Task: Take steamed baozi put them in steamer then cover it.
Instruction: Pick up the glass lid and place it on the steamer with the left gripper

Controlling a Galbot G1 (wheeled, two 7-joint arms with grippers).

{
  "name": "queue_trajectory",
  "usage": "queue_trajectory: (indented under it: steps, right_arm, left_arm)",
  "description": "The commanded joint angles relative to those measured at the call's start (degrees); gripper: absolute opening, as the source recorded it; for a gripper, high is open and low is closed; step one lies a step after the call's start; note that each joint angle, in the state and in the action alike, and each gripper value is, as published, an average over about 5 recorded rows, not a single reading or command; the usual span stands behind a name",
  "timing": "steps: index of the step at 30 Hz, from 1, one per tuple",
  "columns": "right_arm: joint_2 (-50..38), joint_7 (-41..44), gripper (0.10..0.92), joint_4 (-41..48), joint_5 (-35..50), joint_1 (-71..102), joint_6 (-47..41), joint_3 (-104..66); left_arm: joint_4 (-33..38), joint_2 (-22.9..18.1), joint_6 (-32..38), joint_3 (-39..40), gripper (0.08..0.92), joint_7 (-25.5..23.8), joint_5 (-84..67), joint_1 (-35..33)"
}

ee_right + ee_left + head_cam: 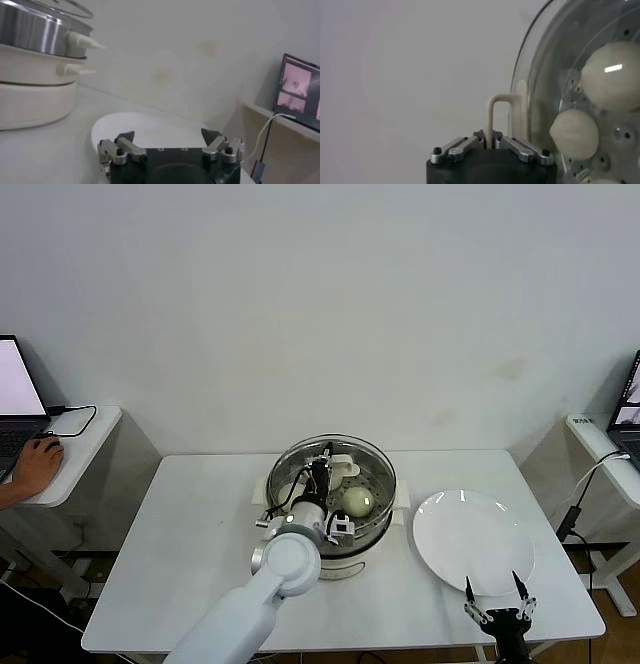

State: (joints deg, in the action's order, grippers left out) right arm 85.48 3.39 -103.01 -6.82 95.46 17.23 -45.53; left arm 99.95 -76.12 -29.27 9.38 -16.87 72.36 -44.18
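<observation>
The steamer (372,530), a steel pot on a cream base, stands mid-table with steamed baozi (357,502) on its perforated tray. My left gripper (321,471) is shut on the cream handle (492,116) of the clear glass lid (378,465), which sits over the pot. Through the glass (547,75) the left wrist view shows three baozi (612,75), one of them (574,134) nearest the handle. My right gripper (499,596) hangs open and empty at the table's front right, beside the white plate (470,539). The right wrist view shows its jaws (168,136) spread wide, with the steamer (35,35) off to one side.
The plate (150,127) carries nothing. The white table (200,534) has a small side desk on each flank. On the left one a person's hand (35,464) rests at a laptop; the right one holds a laptop (300,90) and a cable.
</observation>
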Motion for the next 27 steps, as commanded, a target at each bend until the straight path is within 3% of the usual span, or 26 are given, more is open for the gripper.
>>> queue_trajectory:
  steps: [1, 27]
  right_arm:
    - [-0.07, 0.04, 0.823, 0.03, 0.21, 0.12, 0.26, -0.07]
    - [-0.11, 0.22, 0.822, 0.59, 0.0, 0.53, 1.34, 0.07]
  left_arm:
    - [-1.64, -1.22, 0.61, -0.51, 0.149, 0.61, 1.95, -0.42]
    - [-1.68, -1.89, 1.45, -1.14, 0.149, 1.27, 2.34, -2.56]
